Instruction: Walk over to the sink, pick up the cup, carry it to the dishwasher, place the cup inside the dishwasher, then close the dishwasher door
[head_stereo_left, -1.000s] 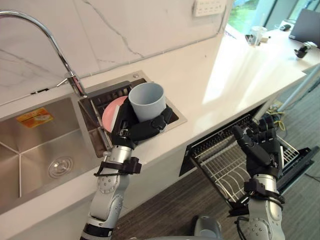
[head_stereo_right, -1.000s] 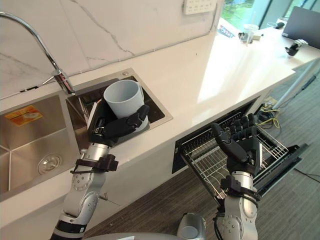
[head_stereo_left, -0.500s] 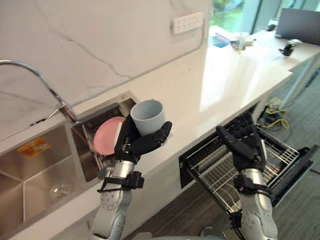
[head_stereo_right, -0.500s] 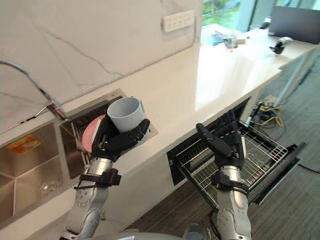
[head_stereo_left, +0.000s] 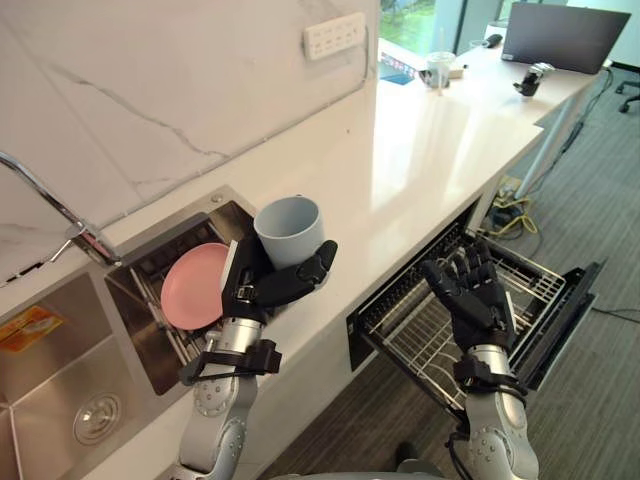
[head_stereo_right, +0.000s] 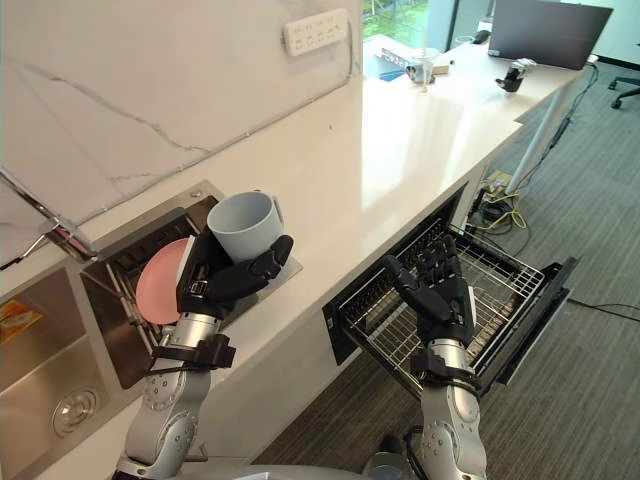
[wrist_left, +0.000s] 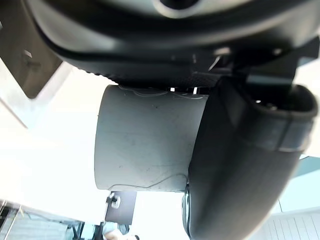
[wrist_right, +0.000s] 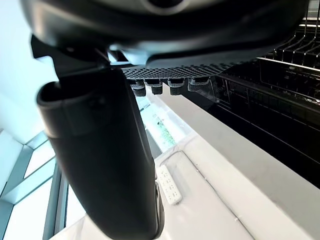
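Note:
A pale blue-grey cup is held upright in my left hand, whose fingers and thumb curl round its lower wall above the counter's front edge, just right of the sink. The left wrist view shows the cup pressed against the palm with the thumb across it. My right hand is raised with its fingers straight and holds nothing, above the dishwasher's pulled-out wire rack. The dishwasher door hangs open below the counter.
A pink plate stands in the drainer basin beside the steel sink, with a tap behind it. The white counter runs right toward a laptop and a glass. A wall socket strip is above.
The whole picture has shifted: the camera turned right, so the sink slid left and the dishwasher came nearer the middle. The cup stays in my left hand; my right hand stays raised and open.

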